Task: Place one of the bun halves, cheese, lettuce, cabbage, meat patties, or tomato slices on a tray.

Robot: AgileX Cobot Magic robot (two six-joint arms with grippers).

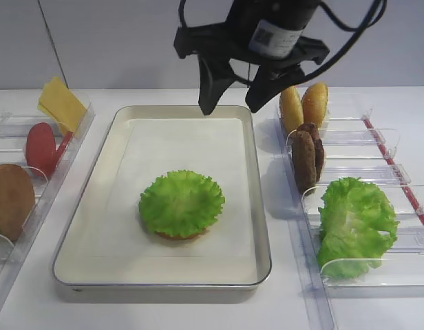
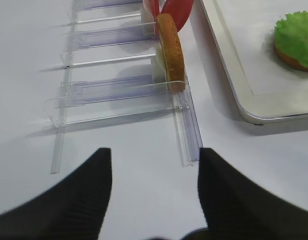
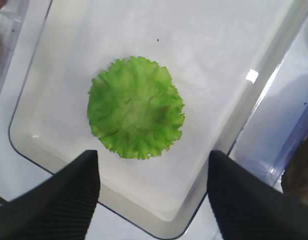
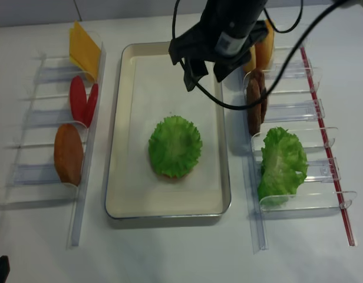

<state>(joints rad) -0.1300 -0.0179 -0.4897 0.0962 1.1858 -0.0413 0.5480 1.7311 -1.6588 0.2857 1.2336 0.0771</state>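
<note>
Right pincer (image 3: 153, 192) spread, empty; left wrist shows bun (image 2: 293, 59) beneath lettuce (image 2: 296, 37)

At the frame's bottom, the left gripper (image 2: 155, 192) jaws stand apart above the white worktop (image 2: 119, 150). A bun half (image 2: 171, 50) stands upright in a clear rack (image 2: 119, 90); upper right, lettuce (image 2: 295, 37) lies on the tray (image 2: 244, 95).

Narrow clear plastic racks (image 1: 350, 134) line both sides of a plain white worktop (image 4: 170, 253). The right-hand rack carries a red strip (image 4: 329, 147) along its outer edge. A bulky wavy green leaf with pale veins (image 1: 354, 225) sits in its nearest compartments.
</note>
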